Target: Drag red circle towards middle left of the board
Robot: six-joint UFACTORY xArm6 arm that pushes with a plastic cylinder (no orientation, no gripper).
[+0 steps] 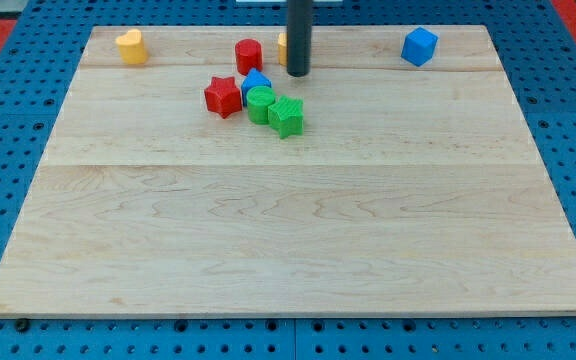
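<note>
The red circle (248,54) is sitting near the board's (288,240) top edge, not yet dragged toward the middle left, my tip (298,73), holding nothing, is standing just to its right, and 1 red star (223,96) is lying just below it.

One raised view from the board's (298,240) near edge, tilted down, whole board in frame.

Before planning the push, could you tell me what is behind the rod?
Behind my tip an orange block peeks out on the view's left of the rod; most of it is covered, so its shape is unclear.
</note>
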